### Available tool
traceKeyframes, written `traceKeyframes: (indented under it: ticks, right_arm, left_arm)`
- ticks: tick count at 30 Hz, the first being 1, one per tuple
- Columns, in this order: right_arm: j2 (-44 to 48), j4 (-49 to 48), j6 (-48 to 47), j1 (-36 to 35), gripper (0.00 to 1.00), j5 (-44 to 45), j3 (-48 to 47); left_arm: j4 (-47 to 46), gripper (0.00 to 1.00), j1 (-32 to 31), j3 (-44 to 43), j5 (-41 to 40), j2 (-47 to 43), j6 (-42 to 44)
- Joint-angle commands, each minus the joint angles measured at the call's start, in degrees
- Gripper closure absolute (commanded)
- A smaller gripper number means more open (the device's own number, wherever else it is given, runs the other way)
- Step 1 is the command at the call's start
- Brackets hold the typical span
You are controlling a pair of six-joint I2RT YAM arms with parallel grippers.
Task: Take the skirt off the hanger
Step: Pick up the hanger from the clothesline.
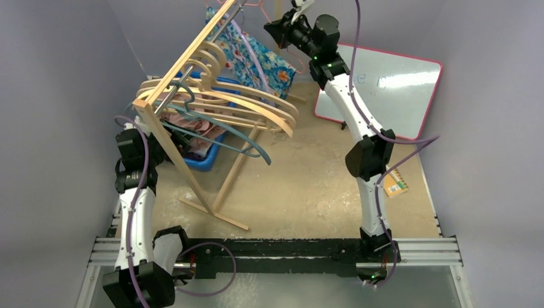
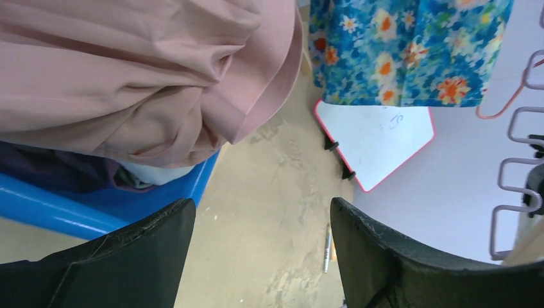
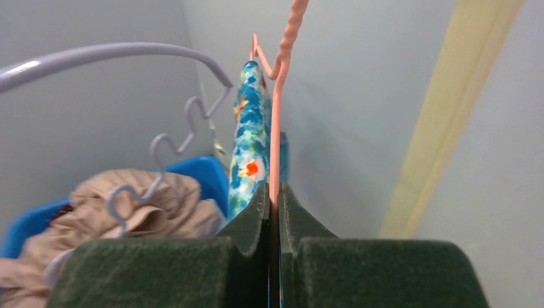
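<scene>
The right gripper (image 3: 274, 192) is pressed together on the thin pink wire hanger (image 3: 276, 122), at 12 o'clock on the table. The floral skirt (image 3: 247, 154) hangs on this wire. The left gripper (image 2: 263, 215) stands spread and empty near the blue bin (image 2: 38, 208), at 10 o'clock. I think the right one should hold the wire firmly, so the left can pull the skirt off.

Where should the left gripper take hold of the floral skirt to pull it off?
Likely the lower hem of the floral skirt, from below: it hangs flat and free there, while the right gripper pinches the pink hanger above.
</scene>
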State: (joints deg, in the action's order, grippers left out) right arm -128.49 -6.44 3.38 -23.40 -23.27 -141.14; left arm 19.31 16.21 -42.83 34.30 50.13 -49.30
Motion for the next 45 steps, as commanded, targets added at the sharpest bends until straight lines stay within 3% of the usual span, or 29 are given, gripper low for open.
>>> traceKeyframes:
  ticks: [1, 10, 19, 27, 35, 45]
  right_arm:
    - [7.74, -14.51, 17.16, -0.75, 1.0, -7.33, 4.33]
    - [11.78, -35.26, 41.61, -0.74, 1.0, -13.51, 14.44]
    - [12.23, -43.9, 51.61, -0.56, 1.0, -13.59, 17.47]
    - [9.54, -55.6, 67.09, 1.43, 1.0, -10.86, 20.15]
    - [11.28, -61.06, 70.12, 2.59, 1.0, -10.91, 28.87]
    - [12.42, -67.28, 73.4, 4.59, 1.0, -12.55, 31.44]
  left_arm:
    - [-7.8, 0.24, -0.11, 1.12, 3.7, 0.07, -5.47]
    - [-13.56, 0.22, -0.05, 2.78, 5.58, 0.34, -10.39]
    - [-19.89, 0.21, -0.04, 4.85, 6.97, 1.14, -14.61]
    - [-21.78, 0.21, -0.12, 5.5, 7.5, 1.35, -15.78]
    - [-22.12, 0.2, -0.11, 5.99, 7.79, 1.32, -15.44]
    - [-23.56, 0.19, -0.07, 6.29, 8.13, 1.73, -15.97]
